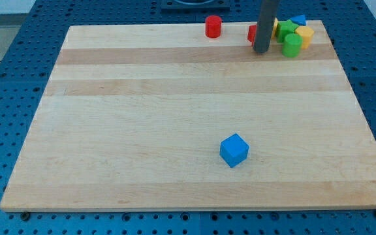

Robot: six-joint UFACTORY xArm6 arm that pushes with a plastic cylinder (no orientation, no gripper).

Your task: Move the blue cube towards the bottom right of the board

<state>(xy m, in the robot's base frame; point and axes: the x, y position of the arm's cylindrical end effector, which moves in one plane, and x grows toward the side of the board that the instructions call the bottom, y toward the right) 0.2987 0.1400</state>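
Observation:
The blue cube (234,150) sits alone on the wooden board (142,117), below the middle and slightly right of centre. My tip (261,50) is at the view's top, right of centre, far above the blue cube. It stands just left of a cluster of blocks and partly hides a red block (252,33) behind the rod.
A red cylinder (213,27) stands at the top edge, left of my tip. The cluster at the top right holds green blocks (292,44), yellow blocks (305,34) and a blue piece (298,20). A blue perforated table (5,98) surrounds the board.

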